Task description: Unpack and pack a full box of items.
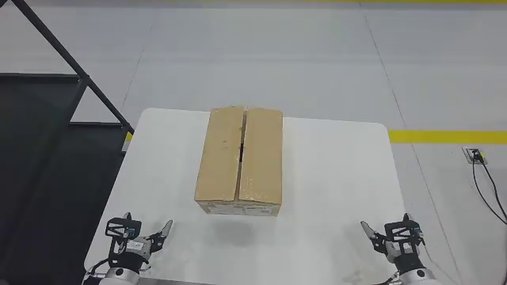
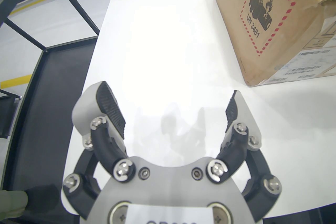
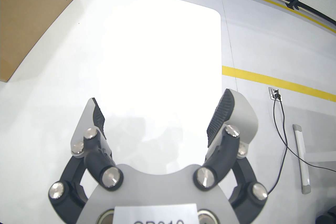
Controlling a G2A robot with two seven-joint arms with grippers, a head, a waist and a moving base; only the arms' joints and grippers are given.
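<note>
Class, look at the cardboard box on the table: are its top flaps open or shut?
Shut. The cardboard box has both flaps lying flat, meeting along a middle seam.

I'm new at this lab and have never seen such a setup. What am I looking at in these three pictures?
It is a two-armed robot at a white table. The top view looks down from a camera on the robot above its arms. The other two come from cameras on its wrists, so each shows that arm's own tool up close: the left gripper and the right gripper. Both have their jaws open and hold nothing. On the table stands one cardboard box, its top flaps folded shut, between the two arms and farther from the robot. Each wrist view catches one side of it.
</note>
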